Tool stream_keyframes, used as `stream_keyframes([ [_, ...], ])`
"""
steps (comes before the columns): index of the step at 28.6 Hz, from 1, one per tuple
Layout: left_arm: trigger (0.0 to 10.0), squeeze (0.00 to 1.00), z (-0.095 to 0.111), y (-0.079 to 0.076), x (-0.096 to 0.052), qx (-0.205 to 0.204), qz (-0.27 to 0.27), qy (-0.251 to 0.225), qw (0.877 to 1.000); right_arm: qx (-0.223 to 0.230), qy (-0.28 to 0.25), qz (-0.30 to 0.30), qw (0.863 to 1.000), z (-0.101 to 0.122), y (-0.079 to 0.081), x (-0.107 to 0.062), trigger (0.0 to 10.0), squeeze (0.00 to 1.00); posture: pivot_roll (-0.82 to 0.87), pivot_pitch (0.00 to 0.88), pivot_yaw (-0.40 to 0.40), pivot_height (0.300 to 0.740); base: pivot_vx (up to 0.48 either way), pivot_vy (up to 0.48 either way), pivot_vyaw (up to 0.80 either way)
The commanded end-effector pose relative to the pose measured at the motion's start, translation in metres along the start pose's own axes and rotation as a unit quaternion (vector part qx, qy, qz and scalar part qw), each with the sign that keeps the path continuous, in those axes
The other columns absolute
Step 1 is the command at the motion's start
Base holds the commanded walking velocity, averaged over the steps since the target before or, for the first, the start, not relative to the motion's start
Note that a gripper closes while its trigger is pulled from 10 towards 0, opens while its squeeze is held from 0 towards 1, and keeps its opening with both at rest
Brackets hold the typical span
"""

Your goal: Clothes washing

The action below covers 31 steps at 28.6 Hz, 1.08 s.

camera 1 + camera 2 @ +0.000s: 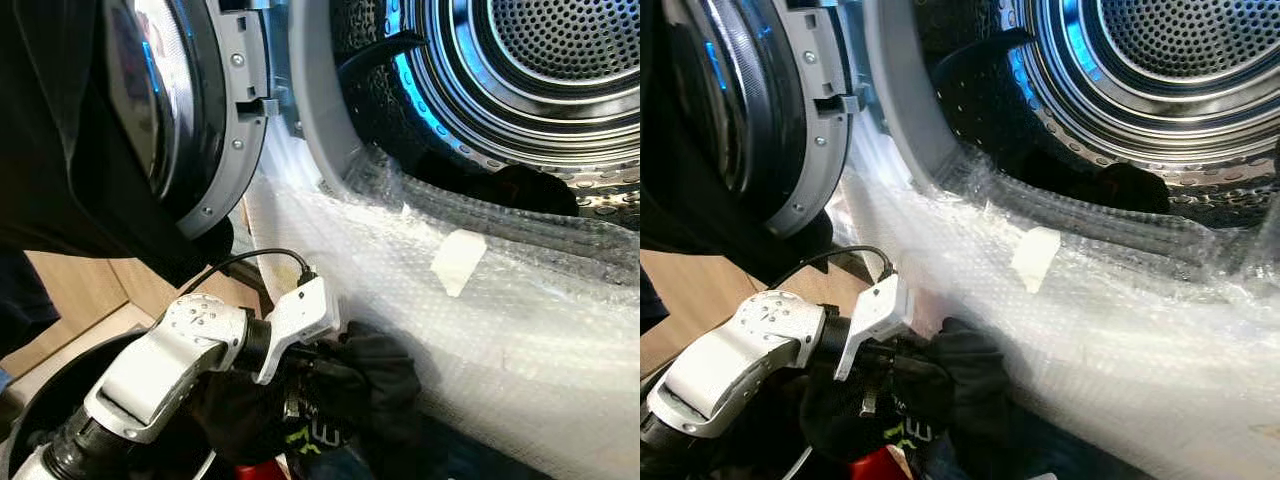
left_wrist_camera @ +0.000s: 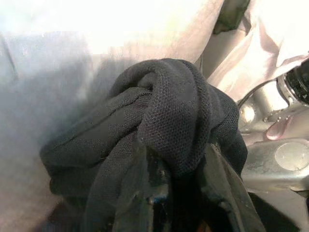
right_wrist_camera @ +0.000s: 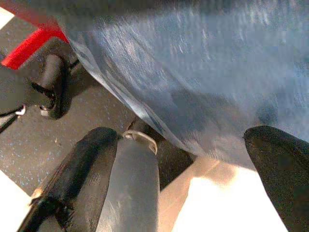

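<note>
A bunched black garment (image 1: pixel 375 380) hangs low in front of the washing machine, below its open mouth. My left gripper (image 2: pixel 181 193) is shut on this garment, and in the left wrist view the cloth bulges out between the two fingers (image 2: pixel 223 195). The steel drum (image 1: pixel 540 60) stands open at the upper right, and another dark piece of clothing (image 1: pixel 520 185) lies on its lower lip. My right gripper (image 3: pixel 178 174) is open, low down near the floor beside the wrapped machine front, with nothing between its fingers.
The round door (image 1: pixel 190 110) is swung open to the left, with dark cloth (image 1: pixel 40 160) beside it. Bubble wrap (image 1: pixel 480 320) with a white tag (image 1: pixel 458 262) covers the machine front. A dark round container rim (image 1: pixel 40 400) and something red (image 1: pixel 255 470) lie below.
</note>
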<state>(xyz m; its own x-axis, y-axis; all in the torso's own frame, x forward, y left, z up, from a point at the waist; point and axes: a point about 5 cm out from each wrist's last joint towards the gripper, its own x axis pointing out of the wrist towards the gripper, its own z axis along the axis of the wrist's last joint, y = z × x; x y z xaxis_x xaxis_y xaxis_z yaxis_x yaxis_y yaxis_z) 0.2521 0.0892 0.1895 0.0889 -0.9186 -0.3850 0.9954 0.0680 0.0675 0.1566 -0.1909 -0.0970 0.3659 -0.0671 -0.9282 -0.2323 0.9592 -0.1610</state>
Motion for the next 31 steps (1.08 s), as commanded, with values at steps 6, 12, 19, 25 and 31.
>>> stream_keyframes([
  [6,0.0,0.00,-0.020,-0.009,-0.019,-0.035,0.038,0.028,0.998,-0.002,-0.022,-0.013,1.000,0.005,-0.009,-0.001,10.0,0.00,0.19,0.000,0.028,0.740,0.000,0.000,0.00],
  [12,0.0,0.00,-0.050,-0.020,-0.026,-0.080,0.040,0.070,0.994,-0.056,-0.039,-0.011,0.998,0.013,-0.016,-0.002,10.0,0.00,0.19,0.000,0.018,0.740,0.000,0.000,0.00],
  [19,0.0,0.00,-0.081,-0.029,-0.024,-0.127,0.049,0.094,0.986,-0.091,-0.069,-0.017,0.993,0.025,-0.039,-0.005,10.0,0.00,0.17,0.000,0.014,0.740,0.000,0.000,0.00],
  [25,0.0,0.00,-0.087,-0.027,-0.030,-0.129,0.060,0.108,0.984,-0.065,-0.128,0.006,0.990,0.045,-0.059,-0.013,10.0,0.00,0.15,0.000,0.020,0.740,0.000,0.000,0.00],
  [31,0.0,0.00,-0.088,-0.027,-0.037,-0.136,0.069,0.102,0.983,-0.083,-0.153,0.038,0.984,0.054,-0.072,-0.019,10.0,1.00,0.15,0.000,0.015,0.740,0.000,0.000,0.00],
])
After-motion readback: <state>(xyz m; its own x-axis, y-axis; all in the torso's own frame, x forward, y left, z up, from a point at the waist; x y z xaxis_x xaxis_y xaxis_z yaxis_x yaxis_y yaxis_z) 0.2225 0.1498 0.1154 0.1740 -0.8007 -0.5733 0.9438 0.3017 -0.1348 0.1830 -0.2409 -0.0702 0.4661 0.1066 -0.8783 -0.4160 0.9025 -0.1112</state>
